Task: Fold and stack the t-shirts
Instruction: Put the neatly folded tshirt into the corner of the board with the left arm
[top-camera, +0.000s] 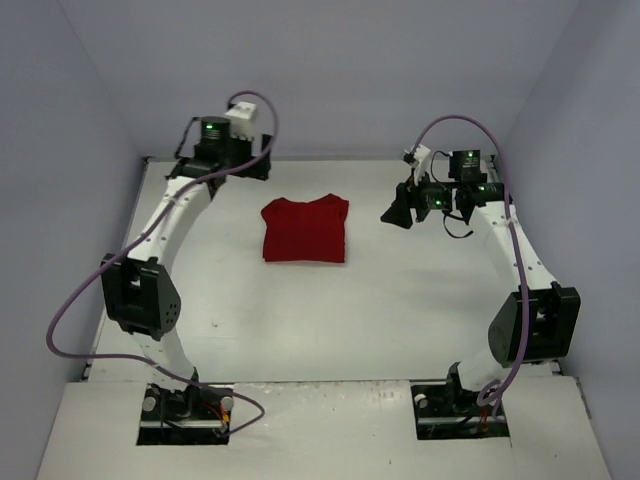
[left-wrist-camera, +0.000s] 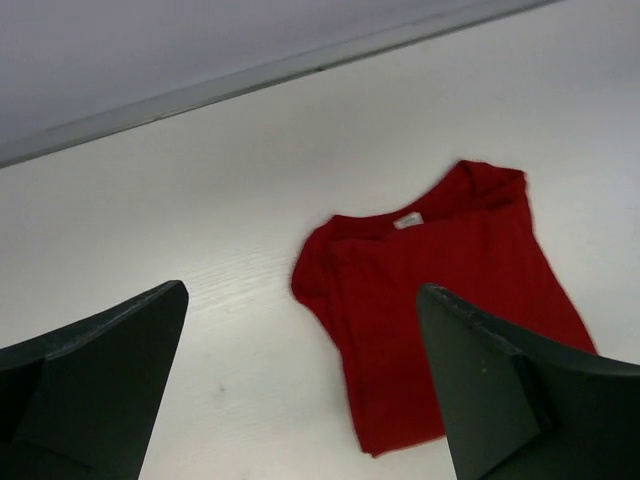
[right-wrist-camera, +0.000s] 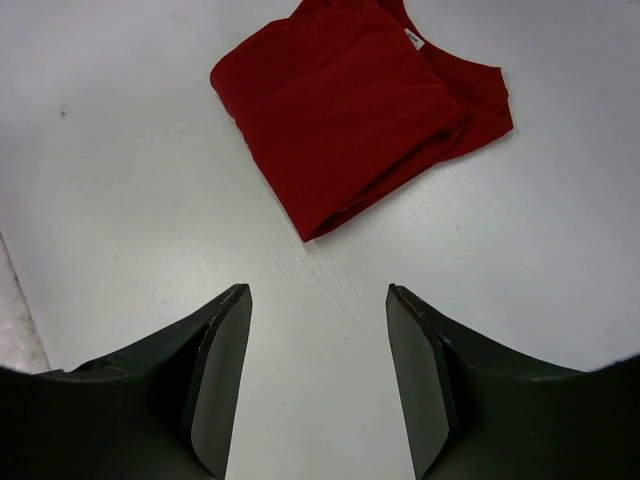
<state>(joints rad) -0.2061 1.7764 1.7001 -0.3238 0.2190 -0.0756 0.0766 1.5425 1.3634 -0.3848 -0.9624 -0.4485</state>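
Both your left tool (left-wrist-camera: 302, 288) and right tool (right-wrist-camera: 318, 290) hang open and empty, with the folded red t-shirt (top-camera: 305, 229) flat on the counter (top-camera: 400, 320) ahead of each. If you tidy it, I'd come in low and pinch every layer at one edge. Nothing's in between.

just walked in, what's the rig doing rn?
Nothing is being handled at the moment. One dark red t-shirt lies folded into a compact rectangle on the white table, neck tag up. The left gripper and the right gripper are both open and empty, one on each side of the shirt and clear of the cloth. No second shirt is in view, so there is no stack yet.
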